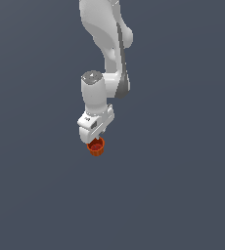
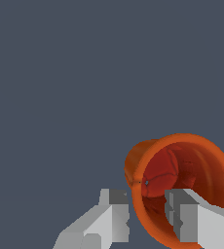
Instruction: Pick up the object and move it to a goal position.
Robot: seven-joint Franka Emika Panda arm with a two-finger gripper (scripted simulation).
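The object [image 1: 97, 147] is a small orange-red ribbed cup with a darker red inside, sitting right under my white gripper [image 1: 95, 140] in the exterior view. In the wrist view the cup [image 2: 182, 160] shows its open mouth, tilted relative to the fingers. My gripper [image 2: 145, 194] has its fingers standing apart. One grey fingertip [image 2: 115, 204] lies just outside the cup's outer wall and the other [image 2: 179, 209] sits over the mouth, with the rim wall between them but not pinched. The gripper's own fingers show a little below the hand in the exterior view.
A plain dark grey-blue surface [image 1: 183, 195] fills everything around the arm. No other objects or edges show.
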